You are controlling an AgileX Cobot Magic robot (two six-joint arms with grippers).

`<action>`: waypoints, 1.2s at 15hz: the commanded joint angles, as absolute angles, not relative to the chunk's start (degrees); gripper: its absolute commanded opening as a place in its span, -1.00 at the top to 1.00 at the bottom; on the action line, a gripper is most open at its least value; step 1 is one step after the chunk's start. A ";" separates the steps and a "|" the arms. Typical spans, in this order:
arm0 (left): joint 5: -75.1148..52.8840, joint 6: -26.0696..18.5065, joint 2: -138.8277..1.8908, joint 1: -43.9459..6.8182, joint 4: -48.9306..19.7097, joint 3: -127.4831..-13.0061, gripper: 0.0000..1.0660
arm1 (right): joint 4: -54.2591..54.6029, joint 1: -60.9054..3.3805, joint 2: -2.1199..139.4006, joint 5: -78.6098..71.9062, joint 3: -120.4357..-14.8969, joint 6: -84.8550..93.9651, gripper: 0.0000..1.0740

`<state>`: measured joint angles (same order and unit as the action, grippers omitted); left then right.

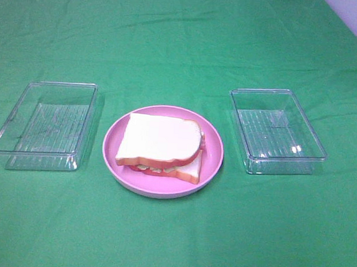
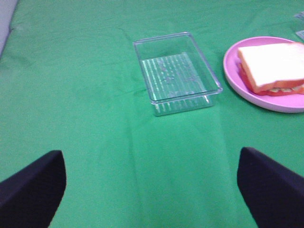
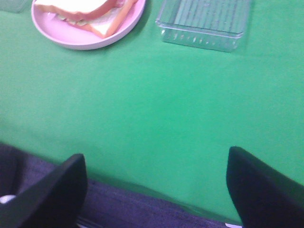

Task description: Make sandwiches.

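Observation:
A stacked toy sandwich lies on a round pink plate in the middle of the green cloth; white bread on top, a red and pale filling edge below. The sandwich and plate also show in the left wrist view, and the sandwich and plate in the right wrist view. My left gripper stands open, well short of the plate, over bare cloth. My right gripper is open too, back near the table's front edge. Neither arm appears in the exterior high view.
A clear plastic tray stands left of the plate and another clear tray to its right, both holding nothing. The left tray and right tray show in the wrist views. Green cloth covers the table.

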<state>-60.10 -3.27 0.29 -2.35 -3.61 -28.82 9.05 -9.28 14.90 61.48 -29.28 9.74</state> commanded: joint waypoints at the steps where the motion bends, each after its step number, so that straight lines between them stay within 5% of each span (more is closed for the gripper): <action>1: -59.47 -3.27 1.43 2.06 -3.78 -28.76 -0.74 | 9.34 -2.92 10.60 61.31 -28.93 10.49 -0.42; 18: -59.47 -3.15 1.43 2.58 -3.72 -28.76 -0.74 | 9.45 1.95 -1.20 61.25 -28.93 10.49 -0.42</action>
<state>-60.05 -3.27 0.29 2.35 -3.61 -28.82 9.34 1.55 -0.34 61.54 -29.05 9.74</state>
